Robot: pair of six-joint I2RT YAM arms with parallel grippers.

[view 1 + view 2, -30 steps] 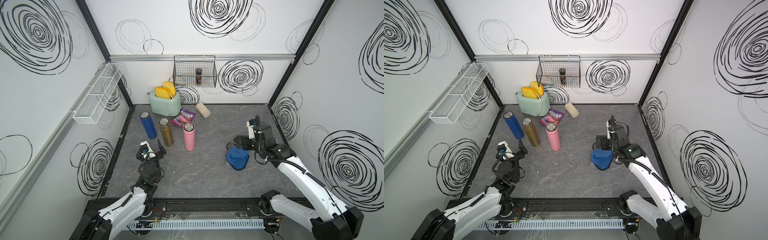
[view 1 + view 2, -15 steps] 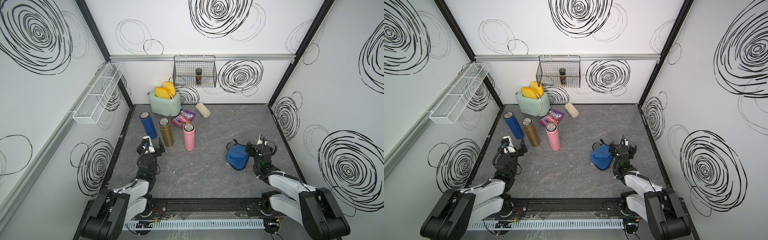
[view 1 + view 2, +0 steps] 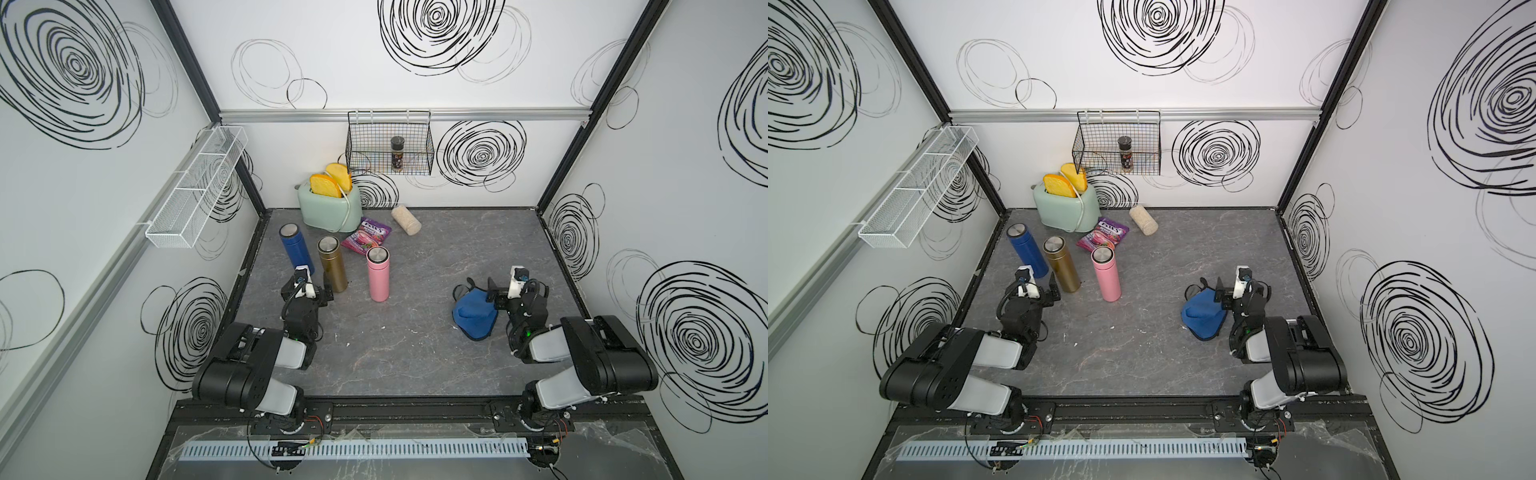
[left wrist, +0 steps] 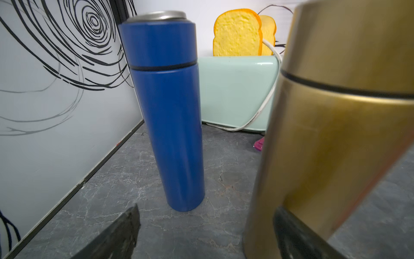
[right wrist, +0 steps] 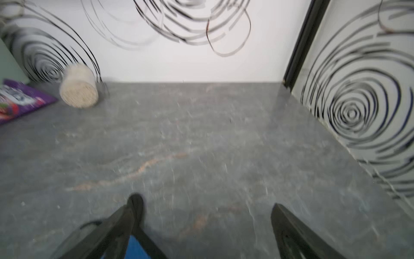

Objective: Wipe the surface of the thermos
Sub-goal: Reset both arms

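Observation:
Three thermoses stand upright at the left: blue (image 3: 296,248) (image 3: 1026,250) (image 4: 167,116), gold (image 3: 332,264) (image 3: 1062,265) (image 4: 331,139) and pink (image 3: 377,274) (image 3: 1106,274). My left gripper (image 3: 309,286) (image 3: 1036,287) (image 4: 207,210) is open and empty, low over the floor just before the blue and gold ones. One of its fingers (image 4: 291,233) lies right against the gold thermos; I cannot tell whether it touches. A blue pouch-like thing lies on the floor. My right gripper (image 3: 515,291) (image 3: 1241,289) (image 5: 205,204) stands open beside it, holding nothing.
A mint toaster (image 3: 330,208) with two bread slices stands at the back left. Next to it lie a purple candy bag (image 3: 365,235) and a beige roll (image 3: 406,220). A black wire basket (image 3: 419,166) holding a spice jar (image 3: 397,153) hangs on the back wall. A white wire shelf (image 3: 195,191) is on the left wall.
Both arms have folded back toward the front rail. The right gripper has turned from pointing across the blue pouch-like thing to facing the back wall beside it. The left gripper stays by the thermoses.

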